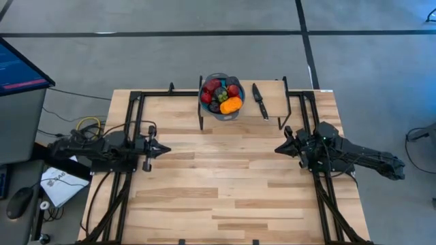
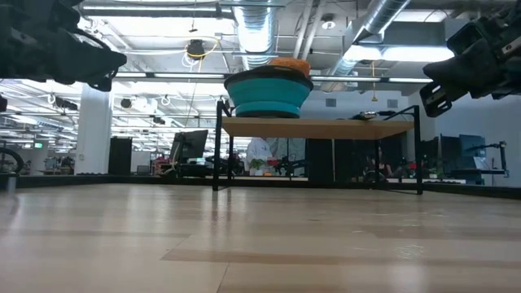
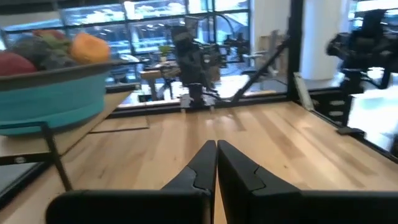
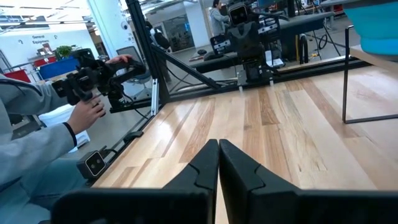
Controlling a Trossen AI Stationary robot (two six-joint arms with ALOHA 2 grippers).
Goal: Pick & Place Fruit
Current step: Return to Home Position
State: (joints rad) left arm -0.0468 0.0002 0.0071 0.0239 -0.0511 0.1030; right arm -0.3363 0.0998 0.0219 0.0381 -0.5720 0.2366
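Observation:
The fruit (image 1: 221,94) lies piled in a teal bowl (image 1: 210,107) on a raised wooden shelf (image 1: 272,103) at the table's far edge: red, dark and orange pieces. The bowl also shows in the low view (image 2: 268,90) and the left wrist view (image 3: 50,96). My left gripper (image 1: 165,149) is shut and empty over the table's left side, pointing right. My right gripper (image 1: 278,149) is shut and empty over the right side, pointing left. Both are well short of the bowl.
A black-handled knife (image 1: 260,100) lies on the shelf right of the bowl. The shelf stands on thin black legs (image 1: 201,119). Black frame rails (image 1: 136,122) run along both table sides. A person's hand (image 4: 93,112) holds a device beyond the table's near edge.

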